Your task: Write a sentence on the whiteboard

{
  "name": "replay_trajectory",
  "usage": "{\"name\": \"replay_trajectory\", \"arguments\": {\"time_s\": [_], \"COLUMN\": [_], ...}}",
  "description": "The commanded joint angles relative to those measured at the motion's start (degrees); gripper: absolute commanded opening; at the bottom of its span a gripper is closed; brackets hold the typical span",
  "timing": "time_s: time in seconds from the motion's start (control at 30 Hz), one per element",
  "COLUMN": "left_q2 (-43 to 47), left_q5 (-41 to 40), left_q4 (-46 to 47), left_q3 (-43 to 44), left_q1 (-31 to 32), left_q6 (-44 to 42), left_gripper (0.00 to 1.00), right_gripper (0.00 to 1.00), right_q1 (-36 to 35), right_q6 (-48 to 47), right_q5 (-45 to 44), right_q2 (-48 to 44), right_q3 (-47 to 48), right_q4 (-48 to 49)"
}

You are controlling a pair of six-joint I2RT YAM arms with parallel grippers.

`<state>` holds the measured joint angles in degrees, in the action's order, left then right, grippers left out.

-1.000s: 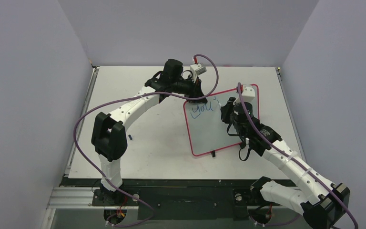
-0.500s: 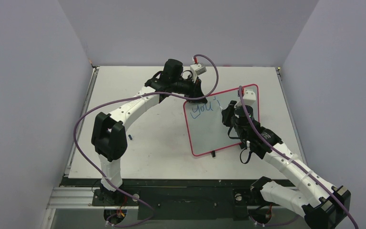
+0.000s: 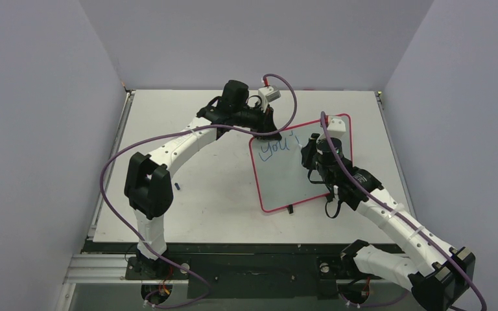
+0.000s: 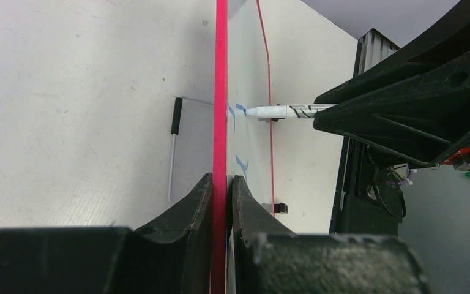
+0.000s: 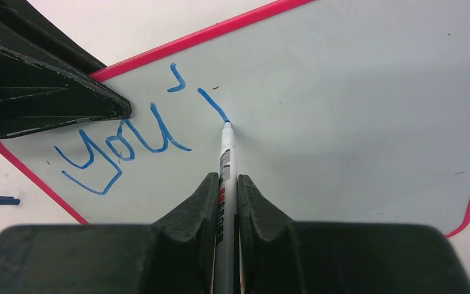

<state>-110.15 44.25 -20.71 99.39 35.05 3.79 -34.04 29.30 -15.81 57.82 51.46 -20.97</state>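
Top: whiteboard (image 3: 292,184) stands on the white table (image 3: 188,162), toward its far right edge, grey walls (image 3: 39,129) around.
Left wrist: left gripper (image 4: 222,184) fingers pinch its red frame.
Right wrist: right gripper (image 5: 226,184) fingers pinch a pen (image 5: 226,153), its tip touching the board beside the blue sentence (image 5: 122,150).

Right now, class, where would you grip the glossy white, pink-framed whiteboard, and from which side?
Grip the thin pink rim at the far-left corner of the whiteboard, coming edge-on from the left side, one finger on each face. It is a flat sheet, so only its edge fits a pincer; the left pincer holds there, clear of the white marker.
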Motion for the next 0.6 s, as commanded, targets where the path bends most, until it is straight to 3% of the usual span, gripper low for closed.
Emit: {"name": "replay_trajectory", "arguments": {"time_s": [0.0,0.57], "left_q2": [1.2,1.0], "left_q5": [3.0,2.9], "left_q4": [-2.7,-2.8], "left_q3": [1.1,1.2], "left_q1": [1.8,1.7], "left_q6": [-3.4,-3.5], "left_gripper": [0.0,0.0], "right_gripper": [0.0,0.0], "right_q1": [1.0,2.4], "right_q6": [-0.4,-1.3], "right_q5": [-0.6,0.5], "right_q2": [1.6,3.5], "right_q3": [2.6,5.2], "right_q4": [2.3,2.8]}}
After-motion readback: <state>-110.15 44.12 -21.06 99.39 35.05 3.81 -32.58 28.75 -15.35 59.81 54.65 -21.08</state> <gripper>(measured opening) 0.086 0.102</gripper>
